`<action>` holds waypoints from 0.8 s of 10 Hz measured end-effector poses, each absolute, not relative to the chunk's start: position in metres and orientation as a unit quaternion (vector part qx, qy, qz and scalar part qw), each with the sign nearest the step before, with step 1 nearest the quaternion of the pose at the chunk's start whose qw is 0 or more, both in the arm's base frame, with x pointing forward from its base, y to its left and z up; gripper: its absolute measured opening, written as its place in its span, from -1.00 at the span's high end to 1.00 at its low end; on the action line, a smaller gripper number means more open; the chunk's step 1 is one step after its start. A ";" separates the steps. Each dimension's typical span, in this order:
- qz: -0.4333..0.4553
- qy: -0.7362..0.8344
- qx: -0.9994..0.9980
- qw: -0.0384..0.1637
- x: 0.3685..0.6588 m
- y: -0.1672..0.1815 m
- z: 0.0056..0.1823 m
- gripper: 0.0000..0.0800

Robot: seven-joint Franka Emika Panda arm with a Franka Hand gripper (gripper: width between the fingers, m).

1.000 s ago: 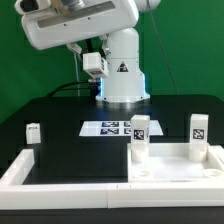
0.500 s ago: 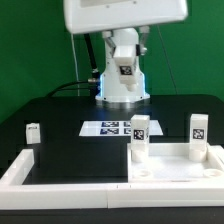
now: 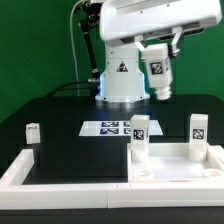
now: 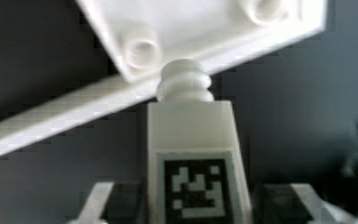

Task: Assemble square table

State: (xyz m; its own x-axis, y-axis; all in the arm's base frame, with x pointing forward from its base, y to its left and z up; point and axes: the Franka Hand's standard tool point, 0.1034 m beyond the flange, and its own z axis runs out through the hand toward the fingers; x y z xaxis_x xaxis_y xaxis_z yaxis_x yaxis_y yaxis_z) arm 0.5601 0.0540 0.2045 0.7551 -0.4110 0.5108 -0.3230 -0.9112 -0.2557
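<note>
My gripper point(image 3: 155, 56) is shut on a white leg point(image 3: 158, 76) and holds it high above the table at the exterior view's right, in front of the arm's base. In the wrist view the leg point(image 4: 190, 130) runs out between my fingers point(image 4: 105, 200), tag facing the camera, with its rounded peg end over the square top's corner point(image 4: 176, 35). The white square top point(image 3: 176, 171) lies at the front right. Two legs stand upright at its far corners point(image 3: 140, 136) point(image 3: 198, 134). A further leg point(image 3: 33, 132) lies on the black table at the left.
The marker board point(image 3: 108, 127) lies flat mid-table before the arm's base point(image 3: 121, 85). White border rails point(image 3: 60, 178) run along the front and left. A rail also crosses the wrist view point(image 4: 69, 115) below the top.
The arm has swung from the exterior view's left across to the right, carrying the leg, and the wrist has turned so that the leg now hangs over the right side.
</note>
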 end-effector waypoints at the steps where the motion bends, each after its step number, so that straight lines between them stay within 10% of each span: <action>1: -0.329 0.213 -0.914 0.106 0.562 0.086 0.192 0.29; 2: -0.313 0.221 -0.919 0.090 0.558 0.100 0.169 0.29; 8: -0.329 0.113 -0.937 0.033 0.580 0.108 0.156 0.29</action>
State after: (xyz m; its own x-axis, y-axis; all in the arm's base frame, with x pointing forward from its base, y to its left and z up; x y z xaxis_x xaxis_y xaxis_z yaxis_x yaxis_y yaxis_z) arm 0.5795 0.1084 0.1564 0.7581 -0.2338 0.6088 -0.1909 -0.9722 -0.1356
